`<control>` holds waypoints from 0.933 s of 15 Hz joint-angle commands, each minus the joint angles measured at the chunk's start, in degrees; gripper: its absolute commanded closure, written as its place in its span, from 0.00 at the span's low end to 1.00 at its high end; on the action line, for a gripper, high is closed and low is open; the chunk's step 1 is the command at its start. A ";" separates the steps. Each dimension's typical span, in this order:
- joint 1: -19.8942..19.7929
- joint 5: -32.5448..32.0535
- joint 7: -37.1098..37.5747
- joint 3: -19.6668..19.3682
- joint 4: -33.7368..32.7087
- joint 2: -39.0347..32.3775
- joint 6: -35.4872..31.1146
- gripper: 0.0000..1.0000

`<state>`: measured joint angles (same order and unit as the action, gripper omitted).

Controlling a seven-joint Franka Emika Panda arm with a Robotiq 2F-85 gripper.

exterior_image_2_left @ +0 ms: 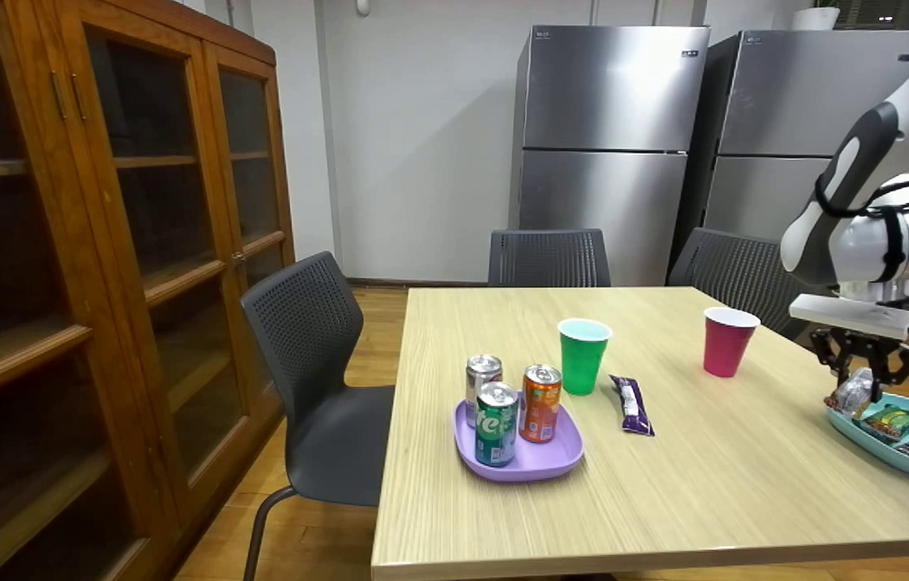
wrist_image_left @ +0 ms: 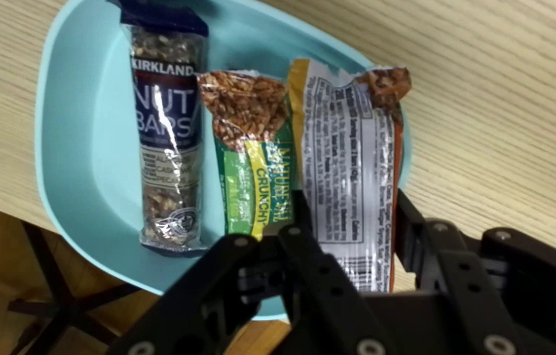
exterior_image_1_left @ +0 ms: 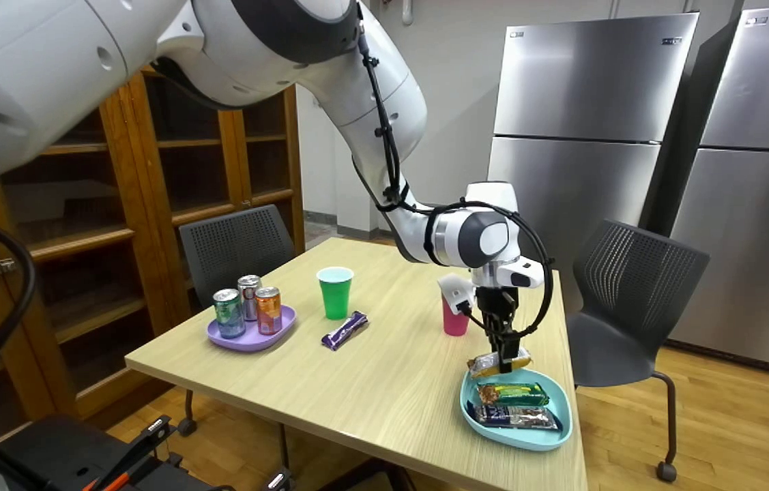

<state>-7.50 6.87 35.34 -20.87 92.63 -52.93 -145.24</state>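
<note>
Pincer (wrist_image_left: 354, 212) is pinching the silver-wrapped bar (wrist_image_left: 349, 158); its fingers (wrist_image_left: 411, 231) bear on the two long edges, one per side. Gripping across the narrow width presumably keeps the package within finger span and leaves both ends free.

Location of the held bar: at the rim of the blue tray (wrist_image_left: 105, 148), overlapping it in the wrist view. Whether the bar rests on the rim or hangs just above it cannot be told.

Inside the blue tray, the green-wrapped bar (wrist_image_left: 253, 153) lies alongside the held bar, followed by the nut bar (wrist_image_left: 169, 128). Laying them roughly parallel appears to save room; the raised wall likely retains such light packages.

The blue tray sits on the surface (exterior_image_1_left: 384, 382), near its edge. The pink cup (exterior_image_2_left: 727, 347) stands upright near the pincer. Farther out, the purple-wrapped bar (exterior_image_1_left: 344, 331) lies flat near the upright green cup (exterior_image_1_left: 336, 294).

Outermost, the purple tray (exterior_image_2_left: 527, 468) carries the green can (exterior_image_2_left: 496, 424), orange can (exterior_image_2_left: 540, 403) and silver can (exterior_image_2_left: 484, 375), all upright, presumably because flat bases give stable support.
</note>
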 commanded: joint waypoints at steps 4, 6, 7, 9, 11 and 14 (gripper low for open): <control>-2.78 1.48 1.69 1.65 -9.11 -5.26 5.42 0.83; -3.15 1.48 1.89 1.61 -10.28 -5.77 6.48 0.83; -3.43 1.56 2.02 1.68 -10.66 -5.94 6.87 0.83; -4.00 1.78 1.87 2.03 -11.03 -5.84 7.21 0.83; -4.13 1.94 1.82 2.10 -10.54 -5.29 6.74 0.83; -4.19 2.28 1.56 2.27 -8.87 -4.02 5.58 0.83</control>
<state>-10.55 8.18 36.21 -19.73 84.36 -57.29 -140.07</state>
